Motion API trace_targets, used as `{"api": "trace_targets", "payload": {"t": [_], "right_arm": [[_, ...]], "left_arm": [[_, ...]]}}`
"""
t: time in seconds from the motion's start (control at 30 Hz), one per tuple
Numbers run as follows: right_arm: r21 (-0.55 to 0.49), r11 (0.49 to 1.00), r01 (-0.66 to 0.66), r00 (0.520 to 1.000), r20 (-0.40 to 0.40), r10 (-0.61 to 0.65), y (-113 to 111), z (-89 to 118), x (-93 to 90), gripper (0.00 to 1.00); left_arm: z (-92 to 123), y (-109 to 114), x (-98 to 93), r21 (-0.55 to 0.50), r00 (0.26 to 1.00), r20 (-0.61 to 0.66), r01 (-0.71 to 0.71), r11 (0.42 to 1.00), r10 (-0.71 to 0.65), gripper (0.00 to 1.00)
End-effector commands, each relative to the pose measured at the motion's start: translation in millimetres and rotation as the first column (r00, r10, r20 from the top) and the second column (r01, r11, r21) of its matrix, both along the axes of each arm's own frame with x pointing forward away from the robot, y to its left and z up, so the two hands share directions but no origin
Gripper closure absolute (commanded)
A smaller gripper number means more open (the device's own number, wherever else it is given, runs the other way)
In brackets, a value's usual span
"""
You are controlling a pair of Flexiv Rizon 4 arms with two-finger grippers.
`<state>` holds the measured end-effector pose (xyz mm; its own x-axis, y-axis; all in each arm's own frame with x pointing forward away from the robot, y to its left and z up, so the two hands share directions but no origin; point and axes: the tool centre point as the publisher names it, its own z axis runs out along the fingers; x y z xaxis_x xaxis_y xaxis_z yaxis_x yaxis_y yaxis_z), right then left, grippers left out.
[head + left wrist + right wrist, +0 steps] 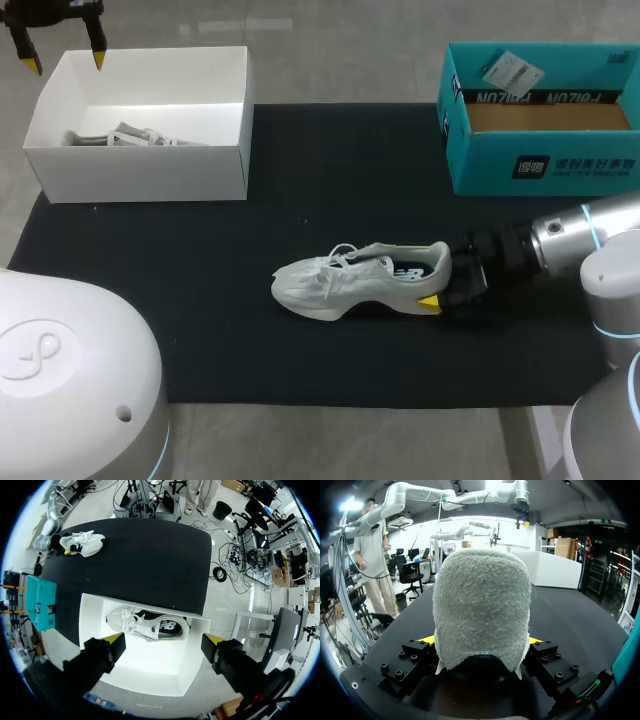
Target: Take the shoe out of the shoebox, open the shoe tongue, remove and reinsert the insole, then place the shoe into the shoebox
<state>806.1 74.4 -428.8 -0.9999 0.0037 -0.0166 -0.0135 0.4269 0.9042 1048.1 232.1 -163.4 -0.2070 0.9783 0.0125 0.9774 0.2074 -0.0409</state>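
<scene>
Lying on the mat (200, 300) well apart from the white shoebox (140, 172), the shoe (360, 282) is out, heel (480, 610) clamped in the right pincer (441, 284), left pincer (66, 62) spread above that shoebox; tongue, insole and return seemingly remain.

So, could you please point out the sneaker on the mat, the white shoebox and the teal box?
sneaker on the mat (315, 285): head view, on its forefoot upper.
white shoebox (150, 175): head view, on its front wall.
teal box (490, 160): head view, on its front wall.
</scene>
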Motion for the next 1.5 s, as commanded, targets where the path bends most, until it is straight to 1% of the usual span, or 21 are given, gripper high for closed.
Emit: {"api": "trace_targets", "payload": {"t": [0.03,0.93,0.97,1.03,1.07,1.1,1.13,1.17,1.2,1.23,1.27,1.3,1.33,1.37,1.4,1.43,1.5], "right_arm": [[-0.003,1.000,-0.005,1.000,-0.003,0.005,2.5,-1.4,2.7,1.00],[-0.003,1.000,-0.005,1.000,-0.003,0.005,2.5,-1.4,2.7,1.00],[-0.003,1.000,-0.005,1.000,-0.003,0.005,2.5,-1.4,2.7,1.00],[-0.003,1.000,-0.005,1.000,-0.003,0.005,2.5,-1.4,2.7,1.00],[-0.003,1.000,-0.005,1.000,-0.003,0.005,2.5,-1.4,2.7,1.00],[-0.003,1.000,-0.005,1.000,-0.003,0.005,2.5,-1.4,2.7,1.00],[-0.003,1.000,-0.005,1.000,-0.003,0.005,2.5,-1.4,2.7,1.00],[-0.003,1.000,-0.005,1.000,-0.003,0.005,2.5,-1.4,2.7,1.00],[-0.003,1.000,-0.005,1.000,-0.003,0.005,2.5,-1.4,2.7,1.00],[-0.003,1.000,-0.005,1.000,-0.003,0.005,2.5,-1.4,2.7,1.00],[-0.003,1.000,-0.005,1.000,-0.003,0.005,2.5,-1.4,2.7,1.00],[-0.003,1.000,-0.005,1.000,-0.003,0.005,2.5,-1.4,2.7,1.00],[-0.003,1.000,-0.005,1.000,-0.003,0.005,2.5,-1.4,2.7,1.00],[-0.003,1.000,-0.005,1.000,-0.003,0.005,2.5,-1.4,2.7,1.00],[-0.003,1.000,-0.005,1.000,-0.003,0.005,2.5,-1.4,2.7,1.00],[-0.003,1.000,-0.005,1.000,-0.003,0.005,2.5,-1.4,2.7,1.00],[-0.003,1.000,-0.005,1.000,-0.003,0.005,2.5,-1.4,2.7,1.00]], "left_arm": [[0.3,0.4,0.2,0.001,1.000,-0.001,0.001,1.000,-0.001,0.00],[0.3,0.4,0.2,0.001,1.000,-0.001,0.001,1.000,-0.001,0.00],[1.0,-2.6,-0.4,-0.042,1.000,0.031,0.001,0.999,0.000,0.00],[2.6,-11.5,-5.4,-0.053,0.986,-0.042,-0.166,0.985,0.164,0.00],[3.4,-16.7,-6.4,-0.096,0.978,-0.044,-0.207,0.974,0.204,0.00],[4.6,-21.0,-9.8,-0.052,0.924,-0.115,-0.371,0.927,0.364,0.00],[4.6,-25.0,-10.3,-0.098,0.863,-0.175,-0.494,0.864,0.474,0.00],[5.9,-25.4,-16.3,-0.202,0.778,-0.264,-0.622,0.756,0.570,0.00],[1.8,-26.7,-22.9,-0.105,0.638,-0.372,-0.751,0.652,0.674,0.00],[-0.4,-33.4,-27.6,-0.064,0.559,-0.375,-0.812,0.580,0.740,0.00],[1.1,-40.3,-34.2,-0.053,0.489,-0.376,-0.859,0.509,0.787,0.00],[1.6,-47.4,-39.8,-0.100,0.472,-0.381,-0.876,0.472,0.795,0.00],[2.8,-53.7,-46.7,-0.104,0.381,-0.390,-0.923,0.371,0.838,0.00],[2.3,-60.3,-54.4,-0.066,0.301,-0.396,-0.952,0.299,0.868,0.00],[5.2,-69.8,-57.4,-0.103,0.337,-0.390,-0.941,0.323,0.857,0.00],[7.9,-78.8,-60.2,-0.149,0.391,-0.383,-0.920,0.362,0.837,0.00],[7.9,-78.8,-60.2,-0.149,0.391,-0.383,-0.920,0.362,0.837,0.00]]}}
